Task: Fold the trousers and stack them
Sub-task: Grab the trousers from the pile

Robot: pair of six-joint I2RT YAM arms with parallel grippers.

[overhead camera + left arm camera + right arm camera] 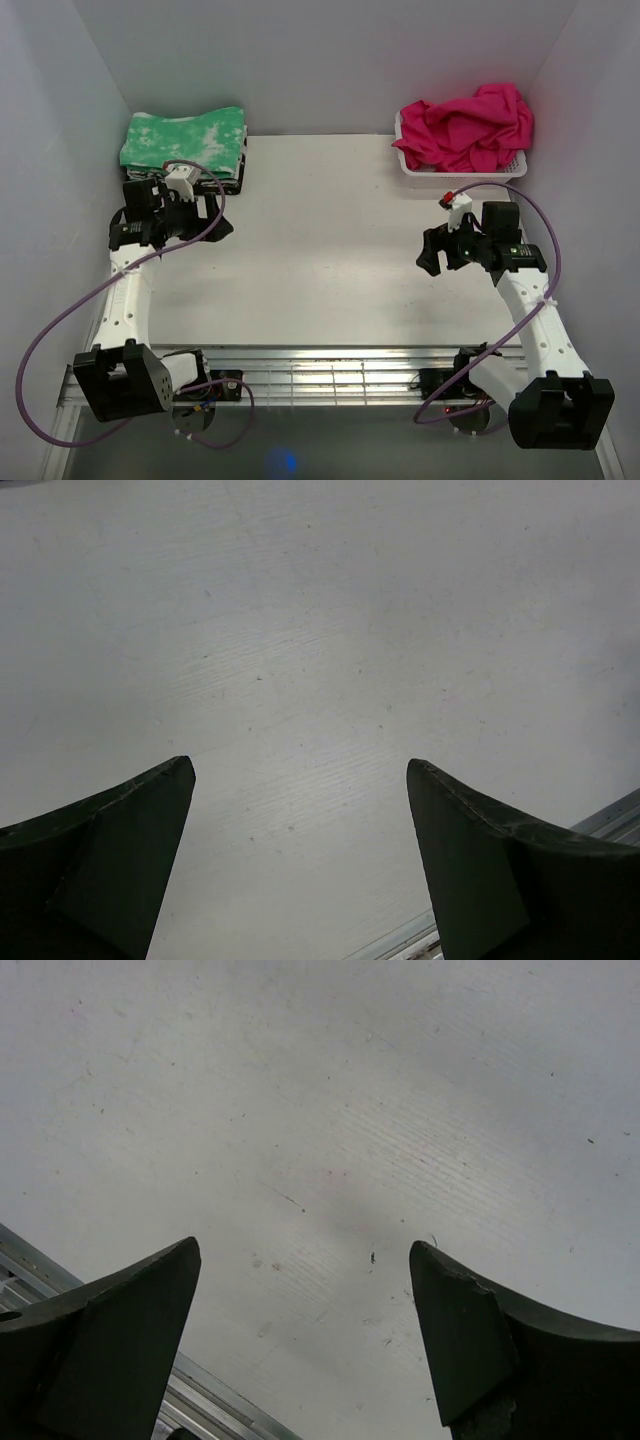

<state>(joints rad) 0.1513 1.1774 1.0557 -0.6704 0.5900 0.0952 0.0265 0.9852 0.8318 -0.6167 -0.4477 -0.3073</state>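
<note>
You get soft, even light; the matte white tabletop carries only faint shadows, and wrist views look slightly soft.

The trousers lie bunched at the upper right of the top view, so legs and waistband cannot be told apart, and they hide the inside of the white basket. At upper left, the left arm covers the near edge of the green-and-white cloth. In the wrist views the bottom edge cuts off the fingers of the left tool and the right tool.
</note>
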